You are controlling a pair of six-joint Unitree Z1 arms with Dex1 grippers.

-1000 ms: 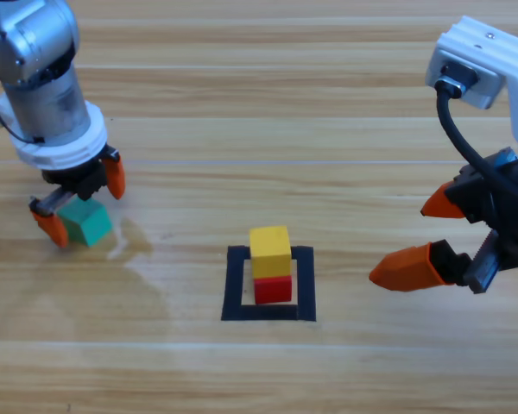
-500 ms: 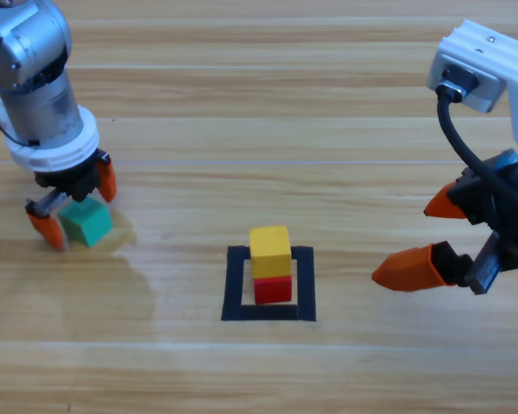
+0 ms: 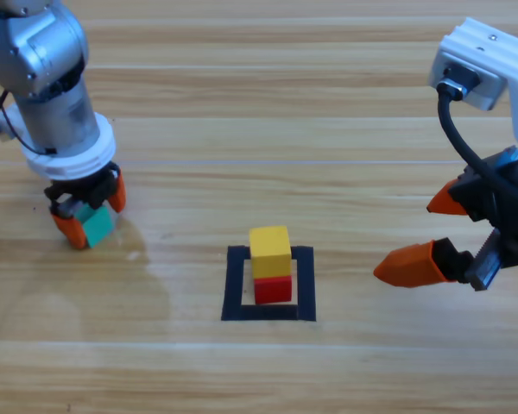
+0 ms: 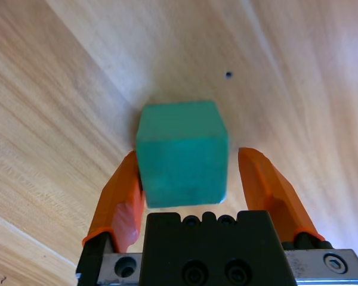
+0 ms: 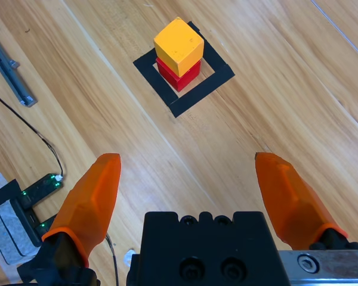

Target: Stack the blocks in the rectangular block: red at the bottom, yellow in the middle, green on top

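The green cube lies on the table at the left, between the jaws of my left gripper. One jaw touches it and a narrow gap shows at the other. The yellow cube sits on the red cube inside the black tape outline of the rectangular block. My right gripper hangs wide open and empty to the right of the stack.
The right wrist view shows a metal bar, a thin cable and a small lit circuit board off to one side of the tape outline.
The left gripper has shifted slightly right over the green cube, and its jaws have narrowed around it. The right arm and the stack have not moved.
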